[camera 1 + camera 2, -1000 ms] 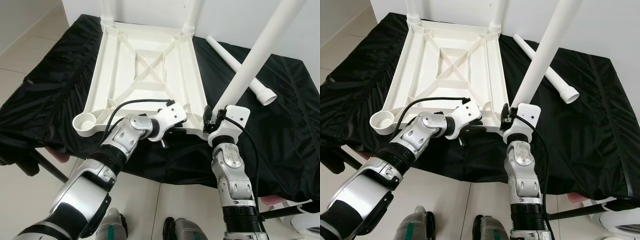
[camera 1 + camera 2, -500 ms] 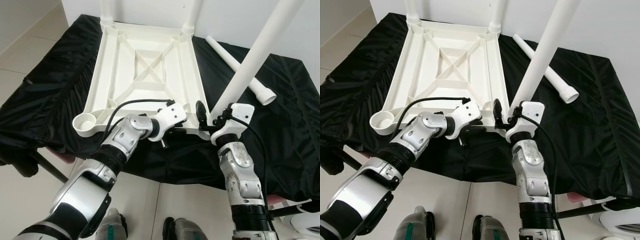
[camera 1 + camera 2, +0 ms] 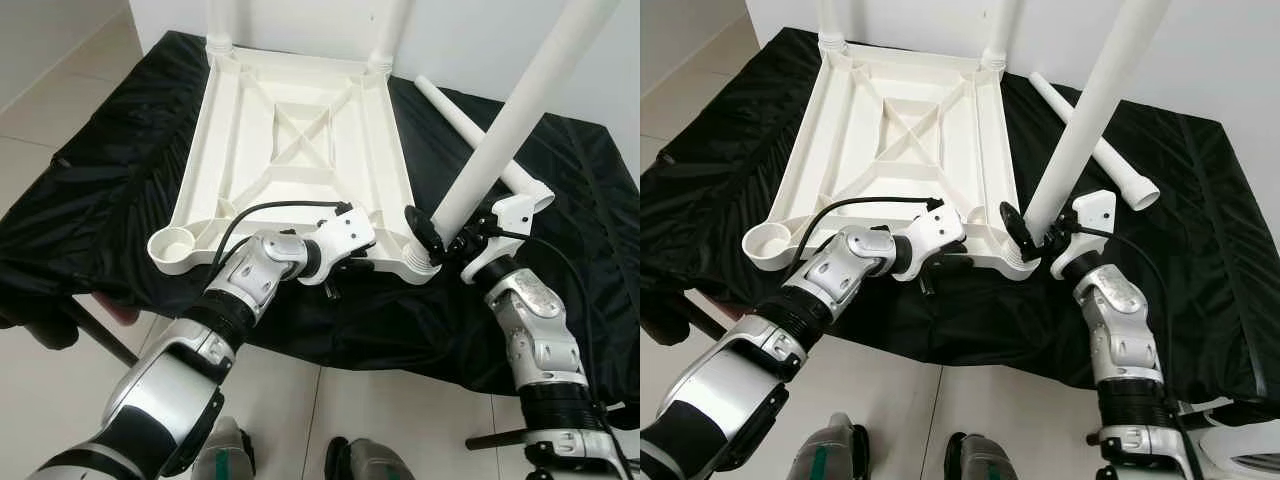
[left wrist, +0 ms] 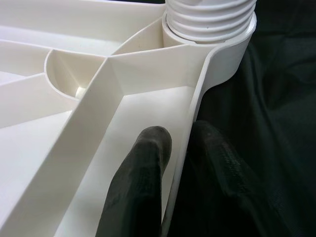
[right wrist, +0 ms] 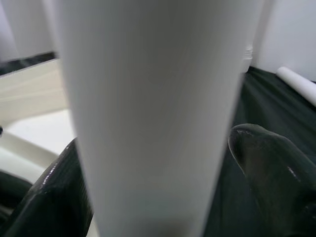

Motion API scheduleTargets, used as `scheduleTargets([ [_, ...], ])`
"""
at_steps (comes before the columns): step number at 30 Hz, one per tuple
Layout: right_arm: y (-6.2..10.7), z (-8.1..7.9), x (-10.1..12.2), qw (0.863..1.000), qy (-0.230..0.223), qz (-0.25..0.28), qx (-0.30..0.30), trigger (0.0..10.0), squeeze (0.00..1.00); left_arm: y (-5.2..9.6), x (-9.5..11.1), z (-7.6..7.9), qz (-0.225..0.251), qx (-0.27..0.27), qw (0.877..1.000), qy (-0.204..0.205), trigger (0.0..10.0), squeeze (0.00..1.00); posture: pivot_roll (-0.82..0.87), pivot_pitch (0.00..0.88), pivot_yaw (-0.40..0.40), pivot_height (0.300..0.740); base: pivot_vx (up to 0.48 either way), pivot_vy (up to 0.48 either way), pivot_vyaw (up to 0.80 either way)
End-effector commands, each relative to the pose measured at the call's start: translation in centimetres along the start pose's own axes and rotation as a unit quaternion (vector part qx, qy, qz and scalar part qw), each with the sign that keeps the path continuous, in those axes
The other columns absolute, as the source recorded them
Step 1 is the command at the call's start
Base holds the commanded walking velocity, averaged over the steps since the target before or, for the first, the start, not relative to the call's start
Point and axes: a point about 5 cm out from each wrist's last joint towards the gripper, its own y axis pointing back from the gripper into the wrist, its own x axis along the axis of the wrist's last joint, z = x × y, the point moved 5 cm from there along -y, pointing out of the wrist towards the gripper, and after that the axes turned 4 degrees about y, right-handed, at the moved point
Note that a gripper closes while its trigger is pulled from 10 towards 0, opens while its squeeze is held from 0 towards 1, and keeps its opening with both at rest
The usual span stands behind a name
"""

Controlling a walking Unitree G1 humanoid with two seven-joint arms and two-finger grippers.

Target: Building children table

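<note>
The white table leg stands tilted in the near right corner socket of the upturned tabletop, which lies on the black cloth, its threaded end seated in the collar. My right gripper straddles the leg low down, fingers slightly apart around it, while my left gripper pinches the tabletop's near rim. I'd straighten the leg before turning, so the threads don't cross, and keep the rim pinned.
</note>
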Motion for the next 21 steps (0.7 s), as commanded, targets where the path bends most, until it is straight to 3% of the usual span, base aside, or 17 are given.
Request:
scheduleTargets([
  [1, 0.2, 0.4, -0.3, 1.000, 0.001, -0.004, 0.014, 10.0, 0.00, -0.3, 1.1, 0.3, 0.009, -0.013, 1.000, -0.025, 10.0, 0.00, 0.00, 0.012, -0.075, 0.740, 0.000, 0.000, 0.00],
  [19, 0.8, 2.6, -1.8, 0.996, 0.011, -0.044, 0.072, 10.0, 0.00, 0.0, 1.3, -0.2, 0.007, -0.012, 0.999, -0.030, 10.0, 0.00, 0.00, 0.026, -0.054, 0.740, 0.000, 0.000, 0.00],
  [20, 0.8, 2.6, -1.9, 0.996, 0.011, -0.044, 0.074, 4.7, 0.00, -0.1, 1.3, -0.2, 0.007, -0.012, 0.999, -0.030, 10.0, 0.00, 0.00, 0.026, -0.054, 0.740, 0.000, 0.000, 0.00],
  [21, 0.8, 2.6, -1.9, 0.996, 0.011, -0.044, 0.074, 4.7, 0.00, -0.1, 1.3, -0.2, 0.007, -0.012, 0.999, -0.030, 10.0, 0.00, 0.00, 0.026, -0.054, 0.740, 0.000, 0.000, 0.00],
])
